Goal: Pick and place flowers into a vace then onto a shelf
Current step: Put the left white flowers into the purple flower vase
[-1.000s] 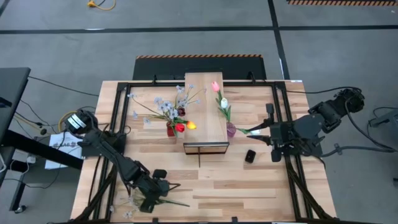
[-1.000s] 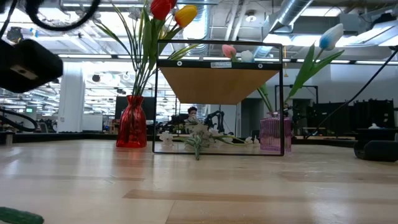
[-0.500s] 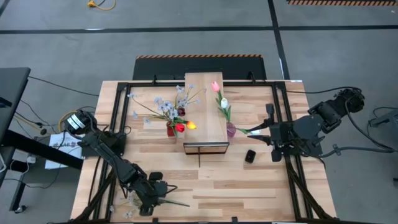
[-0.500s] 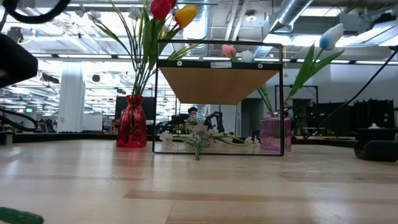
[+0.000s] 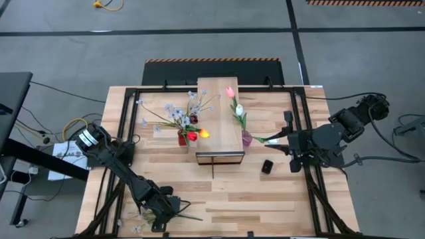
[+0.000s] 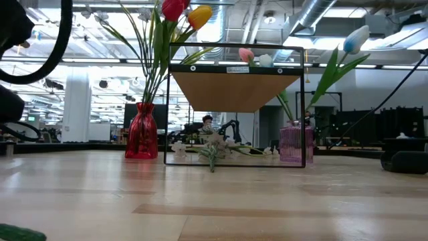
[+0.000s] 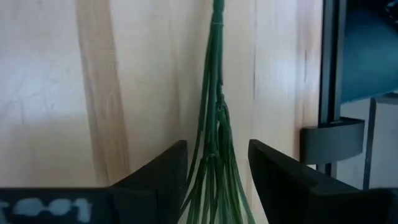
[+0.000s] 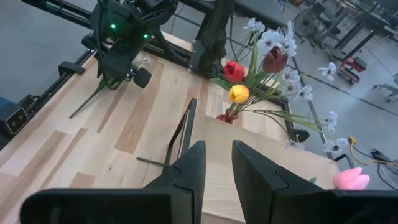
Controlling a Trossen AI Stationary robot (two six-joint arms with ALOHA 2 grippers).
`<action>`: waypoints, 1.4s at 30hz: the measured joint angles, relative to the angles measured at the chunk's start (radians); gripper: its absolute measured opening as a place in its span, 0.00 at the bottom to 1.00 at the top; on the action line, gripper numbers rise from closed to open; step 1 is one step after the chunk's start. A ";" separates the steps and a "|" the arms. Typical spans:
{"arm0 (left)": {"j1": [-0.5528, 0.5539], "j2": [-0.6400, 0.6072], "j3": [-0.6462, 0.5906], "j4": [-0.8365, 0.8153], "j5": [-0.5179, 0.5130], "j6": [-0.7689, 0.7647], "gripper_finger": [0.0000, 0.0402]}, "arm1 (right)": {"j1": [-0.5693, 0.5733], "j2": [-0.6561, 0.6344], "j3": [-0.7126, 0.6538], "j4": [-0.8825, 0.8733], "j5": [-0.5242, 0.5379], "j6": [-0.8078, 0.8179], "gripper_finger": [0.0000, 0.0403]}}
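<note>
stems: bundle of thin green stems [image 7: 214, 134] lying flat on the table, running straight out ahead of my left gripper [image 7: 217, 163] and passing between its two fingers. In the high view it's the sprig [image 5: 174, 214] by the near edge.
left gripper: spread apart, one finger either side of the bundle, not pinching yet as far as I can see.
handling guess: light, wiry, springy. Strands fan out toward the fingers and tighten further ahead, so I'd close where they bunch up, else a few slip out. Thin and smooth, so I reckon it swivels in the grip once lifted. Blossom end isn't in the wrist view.
right gripper: [image 8: 217, 165] parked well off to the right of the shelf, holding nothing I can see, narrow gap showing between the fingers. Looks across at the far arm and the red vase.
vases: red vase [image 5: 182, 139] just left of the shelf, already full of tulips and pale sprays. Purple vase [image 5: 246, 139] on the right side with a couple of tulips.
shelf: [image 5: 219, 113] narrow plank on a black frame mid-table, well ahead of my left gripper. A pink tulip [image 5: 230, 92] leans over it from the purple vase.
table: [image 5: 265, 199] slatted wood, smooth, flat. Small black block [image 5: 267, 166] near the purple vase.
room: grey floor, cables around, open workshop behind in the low view.
</note>
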 joint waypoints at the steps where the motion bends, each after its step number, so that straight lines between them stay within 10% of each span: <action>1: 0.000 0.001 0.005 -0.009 -0.006 -0.013 0.42 | 0.000 0.001 0.000 0.000 0.000 0.000 0.17; 17: -0.002 0.009 0.123 -0.142 -0.034 0.096 0.02 | 0.000 0.001 0.000 0.001 0.000 0.004 0.17; 42: 0.113 0.006 0.674 -0.797 -0.367 0.477 0.02 | 0.001 0.203 0.000 0.074 -0.210 0.122 0.18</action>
